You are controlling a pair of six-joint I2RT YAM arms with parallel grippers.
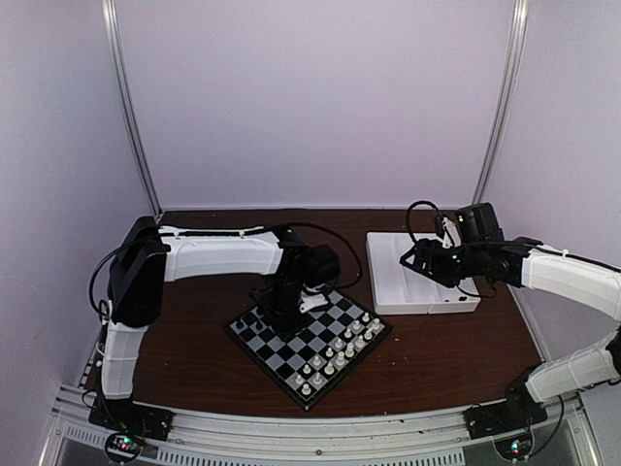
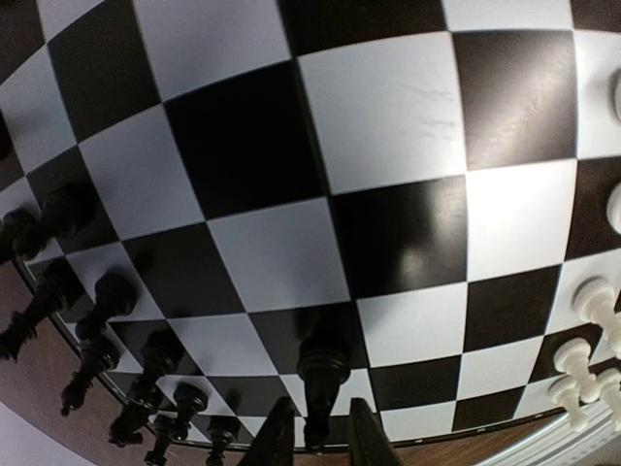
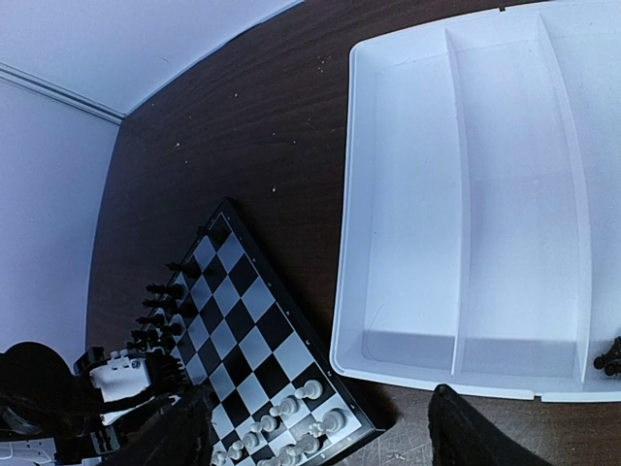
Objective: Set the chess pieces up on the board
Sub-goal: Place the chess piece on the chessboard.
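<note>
The board [image 1: 291, 354] lies at an angle in the middle of the table. My left gripper [image 1: 288, 303] is low over its left-middle part. In the left wrist view a black chess piece [image 2: 323, 374] stands upright on a square near the board's [image 2: 388, 126] edge. It is between my left gripper's [image 2: 320, 442] fingers, with a thin gap on each side, so the jaws are slightly open. Several more black chess pieces [image 2: 97, 311] line the left edge. My right gripper [image 3: 320, 437] hangs wide open and empty over the tray's left rim.
White chessmen [image 1: 340, 351] fill the board's right side. The white compartment tray [image 1: 393, 291] sits to the right of the board, its compartments [image 3: 408, 194] mostly bare, with a few black pieces [image 3: 611, 357] in one corner. Dark wood table all round.
</note>
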